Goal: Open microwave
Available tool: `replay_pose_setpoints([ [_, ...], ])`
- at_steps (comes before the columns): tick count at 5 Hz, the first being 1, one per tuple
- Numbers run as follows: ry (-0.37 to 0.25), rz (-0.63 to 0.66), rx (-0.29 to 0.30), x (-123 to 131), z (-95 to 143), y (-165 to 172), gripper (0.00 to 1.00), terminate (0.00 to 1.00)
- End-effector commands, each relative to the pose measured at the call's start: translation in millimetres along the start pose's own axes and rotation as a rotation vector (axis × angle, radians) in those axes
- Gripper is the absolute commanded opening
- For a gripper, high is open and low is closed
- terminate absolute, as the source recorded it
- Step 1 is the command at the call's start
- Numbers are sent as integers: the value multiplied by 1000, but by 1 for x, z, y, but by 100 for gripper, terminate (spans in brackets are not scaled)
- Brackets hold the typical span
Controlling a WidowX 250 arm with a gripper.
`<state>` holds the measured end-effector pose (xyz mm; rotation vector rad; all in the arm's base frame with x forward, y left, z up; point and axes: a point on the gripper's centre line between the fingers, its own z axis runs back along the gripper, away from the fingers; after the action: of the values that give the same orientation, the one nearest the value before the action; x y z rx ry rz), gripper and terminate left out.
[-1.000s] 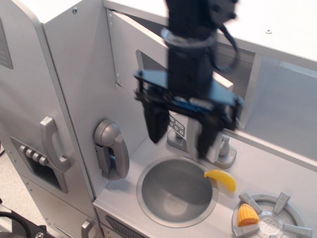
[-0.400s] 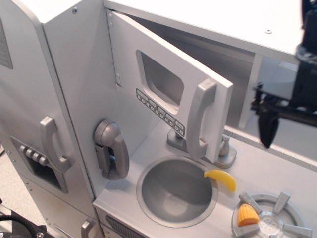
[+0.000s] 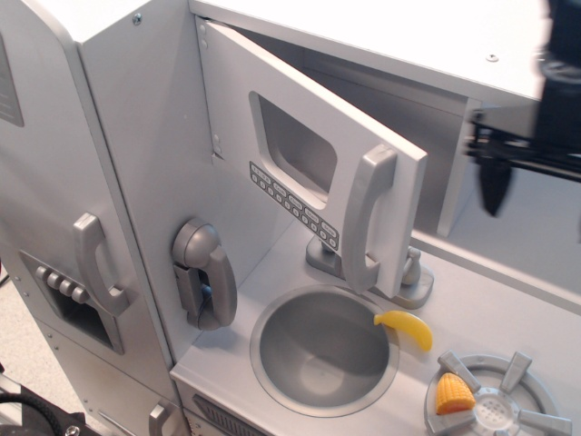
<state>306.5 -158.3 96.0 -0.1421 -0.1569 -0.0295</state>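
Microwave [image 3: 300,173] door hangs ajar at centre frame. Gripper [image 3: 508,177] sits at the right edge, half cropped; jaws' spread can't be told.

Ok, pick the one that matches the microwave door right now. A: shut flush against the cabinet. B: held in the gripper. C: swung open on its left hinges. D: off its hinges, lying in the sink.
C: the microwave door stands angled out from the cabinet, hinged at its left edge, and the gripper is away at the right, touching nothing.
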Motion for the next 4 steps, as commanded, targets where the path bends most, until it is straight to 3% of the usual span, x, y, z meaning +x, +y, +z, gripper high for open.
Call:
replay_pose_setpoints([
  [1, -105, -91, 14, -15, 37, 56, 100, 0],
  [3, -54, -99, -42, -45, 56, 107, 100, 0],
  [4, -38, -99, -40, -66, 65, 127, 100, 0],
])
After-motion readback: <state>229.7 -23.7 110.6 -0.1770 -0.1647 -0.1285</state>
